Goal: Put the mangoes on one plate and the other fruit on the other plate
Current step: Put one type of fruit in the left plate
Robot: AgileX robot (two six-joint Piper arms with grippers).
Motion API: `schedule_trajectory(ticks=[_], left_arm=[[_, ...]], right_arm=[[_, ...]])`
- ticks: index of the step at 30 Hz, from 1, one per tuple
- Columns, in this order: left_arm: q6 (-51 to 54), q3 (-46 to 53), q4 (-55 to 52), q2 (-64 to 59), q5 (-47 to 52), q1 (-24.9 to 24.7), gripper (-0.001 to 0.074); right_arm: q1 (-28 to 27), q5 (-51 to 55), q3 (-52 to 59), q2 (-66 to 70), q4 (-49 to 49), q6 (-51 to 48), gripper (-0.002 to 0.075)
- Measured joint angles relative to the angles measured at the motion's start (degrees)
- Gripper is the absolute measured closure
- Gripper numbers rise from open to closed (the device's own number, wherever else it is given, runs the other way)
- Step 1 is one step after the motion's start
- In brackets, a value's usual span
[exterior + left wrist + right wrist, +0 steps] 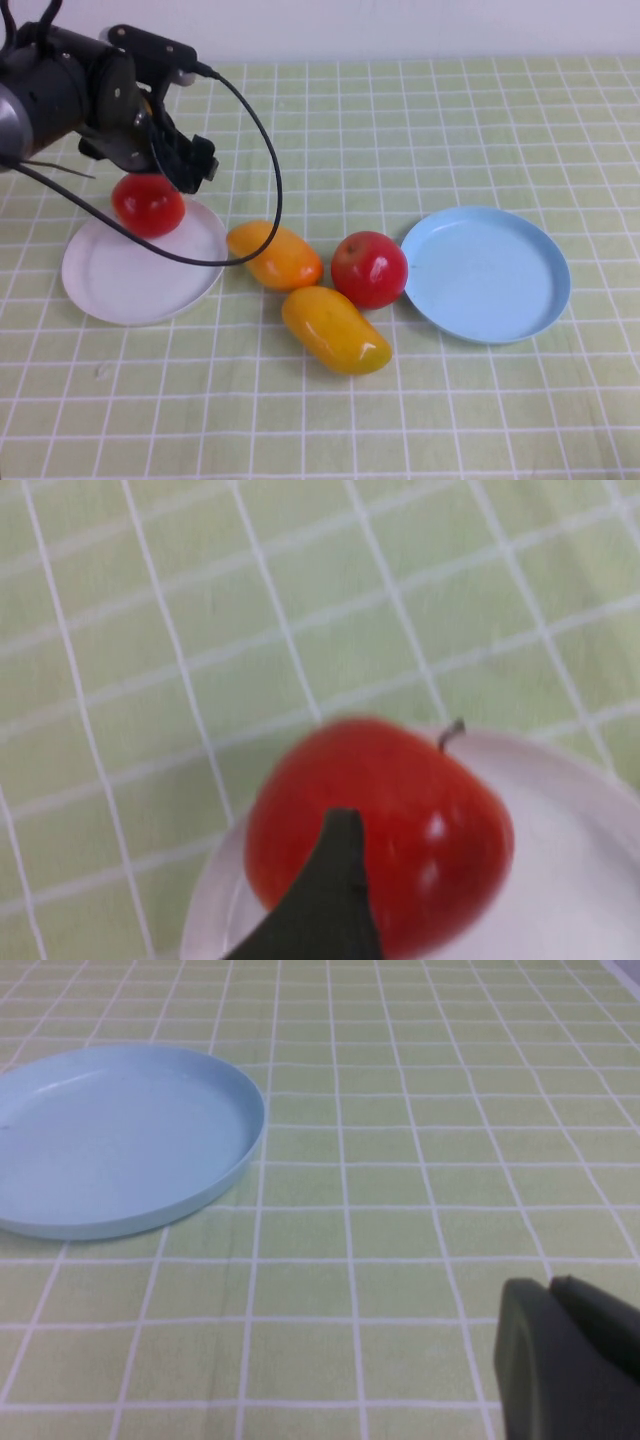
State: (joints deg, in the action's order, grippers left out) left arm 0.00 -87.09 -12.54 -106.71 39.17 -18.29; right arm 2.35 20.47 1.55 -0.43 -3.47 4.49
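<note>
Progress: one of four fruits placed, by the look of it; three left on the cloth.

White plate point(140, 270), left of frame in the high view: holds one red apple point(148, 204), sitting at its upper rim (stem visible in the left wrist view, apple just inside the plate edge). Rest of the plate bare.

Light blue plate point(487, 273), right of frame: nothing in it. Neither mango has reached it.

Second red apple point(369, 268), centre of frame: on the checked tablecloth point(400, 410), just beside the blue plate's left rim, possibly touching it. Still to go to the white plate.

Mangoes, two: one point(275, 254) lies between the white plate and the second apple; the other point(335, 328) lies just below it, lower centre, close to both. Both on the cloth, both due for the blue plate.

Left gripper point(185, 165), upper left of frame: poised just above and beside the plated apple, jaws spread wide, grasping nothing (one dark fingertip crosses the apple in the wrist view).

Right gripper point(570, 1360): out of the high view, clenched and empty, low over bare cloth near the blue plate.
</note>
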Motion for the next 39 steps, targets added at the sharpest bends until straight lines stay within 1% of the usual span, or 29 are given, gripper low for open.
schedule_trajectory(ticks=[3,6,10,22,31,33,36,39], left_arm=[[-0.5,0.0,0.6,0.0,5.1,0.0,0.0065],[-0.7,0.0,2.8,0.0,7.3,0.0,0.0065],[-0.7,0.0,7.0,0.0,8.1,-0.1,0.0065],[1.9,0.0,12.5,0.2,7.1,-5.8,0.0065],[6.7,0.0,18.4,0.3,3.3,-9.7,0.0065],[9.4,0.0,19.9,0.3,3.3,-11.0,0.0065],[13.8,0.0,22.5,0.3,4.4,-13.0,0.0065],[16.1,-0.9,26.0,0.3,8.1,-13.7,0.0065]], right_arm=[[0.0,0.0,0.0,0.0,0.0,0.0,0.0742],[0.0,0.0,0.0,0.0,0.0,0.0,0.0743],[0.0,0.0,0.0,0.0,0.0,0.0,0.0743],[0.0,0.0,0.0,0.0,0.0,0.0,0.0742],[0.0,0.0,0.0,0.0,0.0,0.0,0.0742],[0.0,0.0,0.0,0.0,0.0,0.0,0.0743],[0.0,0.0,0.0,0.0,0.0,0.0,0.0742],[0.0,0.0,0.0,0.0,0.0,0.0,0.0742]])
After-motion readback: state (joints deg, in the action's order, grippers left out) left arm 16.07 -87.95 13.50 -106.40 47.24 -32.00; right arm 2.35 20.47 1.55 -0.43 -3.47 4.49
